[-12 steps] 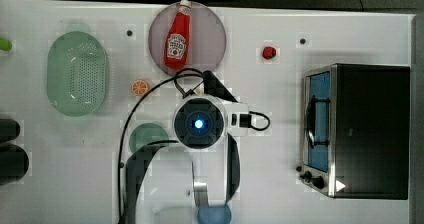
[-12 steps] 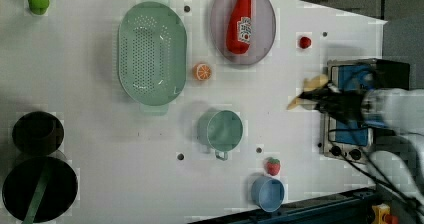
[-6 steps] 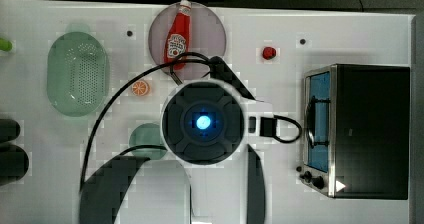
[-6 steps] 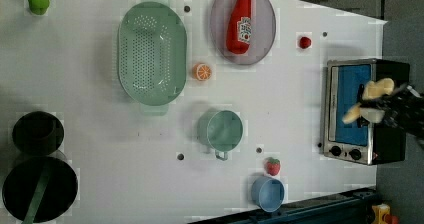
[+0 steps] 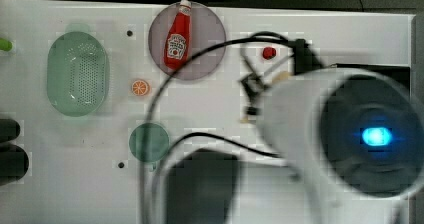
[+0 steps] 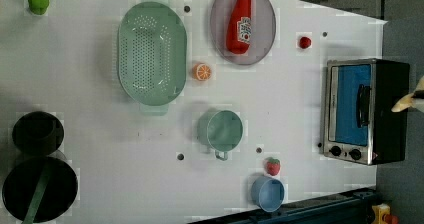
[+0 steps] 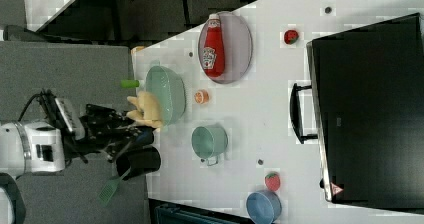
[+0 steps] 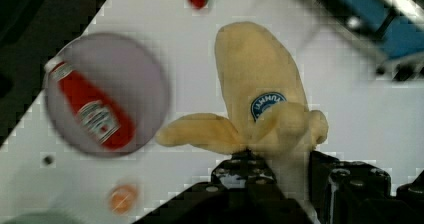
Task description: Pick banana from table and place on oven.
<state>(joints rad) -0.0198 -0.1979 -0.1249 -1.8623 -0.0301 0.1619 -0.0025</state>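
High above the counter [image 6: 280,114], we carry the banana [image 8: 260,104] clamped in our hand [image 8: 280,171], which is closed on its lower end so the peel strips splay freely above the grip. We hold it lifted because the oven [image 6: 367,109] has a tall black top that the fruit must clear before it can be set down. From the left view the banana's tip [image 6: 411,100] peeks in just past the oven's far side (but we judge the carry not nearly done, still high and short of the oven). The ketchup bottle [image 5: 178,35] stays on its plate [image 5: 207,39], and the orange slice [image 5: 140,87] lies on the counter, well apart from our path.
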